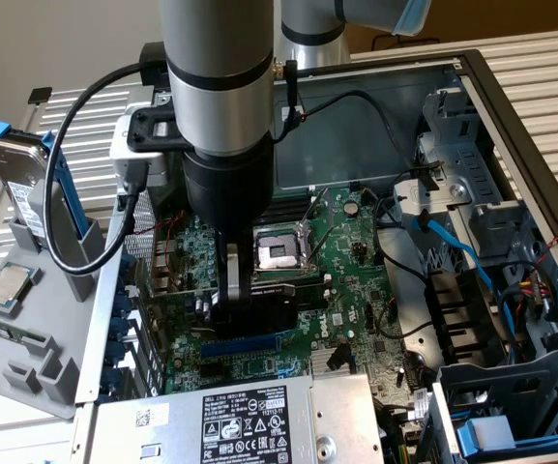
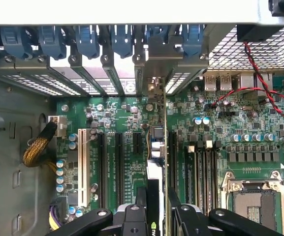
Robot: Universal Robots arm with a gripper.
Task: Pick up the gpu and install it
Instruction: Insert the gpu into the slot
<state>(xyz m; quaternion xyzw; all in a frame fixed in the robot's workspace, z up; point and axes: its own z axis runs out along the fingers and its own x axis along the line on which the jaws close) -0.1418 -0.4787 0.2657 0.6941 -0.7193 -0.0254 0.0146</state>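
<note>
Over the motherboard [image 2: 122,128], end effector [image 2: 156,209] pinching gpu [image 2: 155,169], on edge, bracket end toward blue slot latches [image 2: 87,39]

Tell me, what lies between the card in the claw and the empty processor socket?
In the wrist view, long black parallel slots separate the gpu from the socket.

A plain beige painted wall [image 1: 61,39] stands behind. A white slatted tabletop [image 1: 538,70] lies beneath everything, brightly lit on the exterior view's right.
</note>
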